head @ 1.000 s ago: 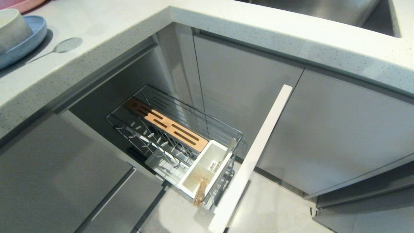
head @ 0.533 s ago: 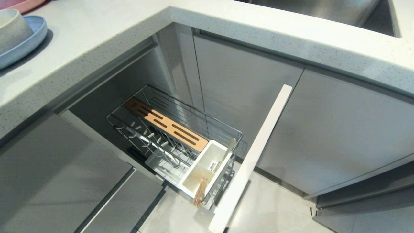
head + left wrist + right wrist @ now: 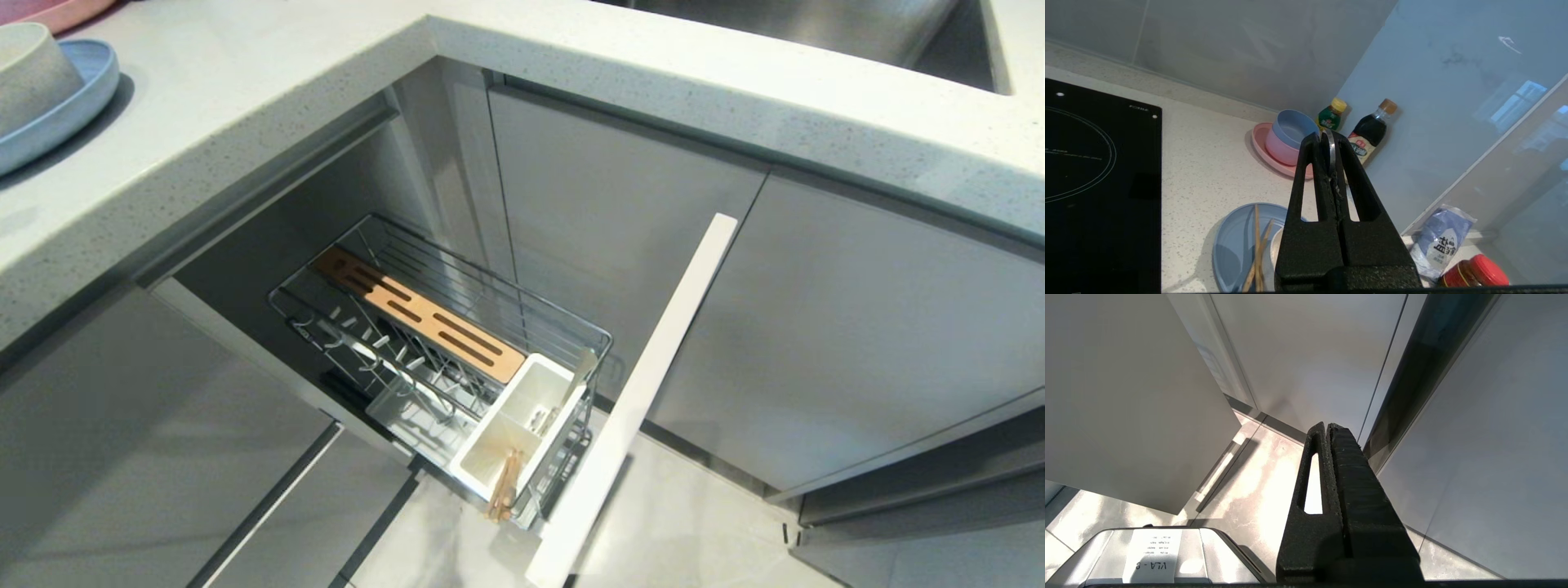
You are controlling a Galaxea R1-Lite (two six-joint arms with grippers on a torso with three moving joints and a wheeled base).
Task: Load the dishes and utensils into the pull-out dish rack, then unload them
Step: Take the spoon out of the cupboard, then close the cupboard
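left gripper (image 3: 1329,136): raised above the countertop (image 3: 1208,163), jaws clamped together on the thin handle of a silver spoon (image 3: 1330,152), which stands edge-on between the fingertips. this gripper lies outside the head view. right gripper (image 3: 1327,428): parked low beside the grey cabinet fronts, over the floor, jaws pressed together with nothing between them.

pull-out dish rack (image 3: 457,327): extended from the cabinet opening, its door front (image 3: 645,392) standing edge-on toward the camera. the slotted wooden strip (image 3: 420,312) runs along the basket; the peg rows beside it carry no dishes. the white caddy (image 3: 522,425) sits at the door end. a pair of chopsticks (image 3: 504,486) leans out of its near compartment, and a spoon (image 3: 578,371) stands in its far compartment.

countertop items: off-white bowl (image 3: 28,73) resting on the pale-blue plate (image 3: 61,110) at the left edge of the head view. in the left wrist view a second pair of chopsticks (image 3: 1257,245) lies across the plate. near the wall, a pink plate (image 3: 1267,153) carries stacked pink and blue bowls (image 3: 1290,136), with two bottles (image 3: 1367,128) just beside it
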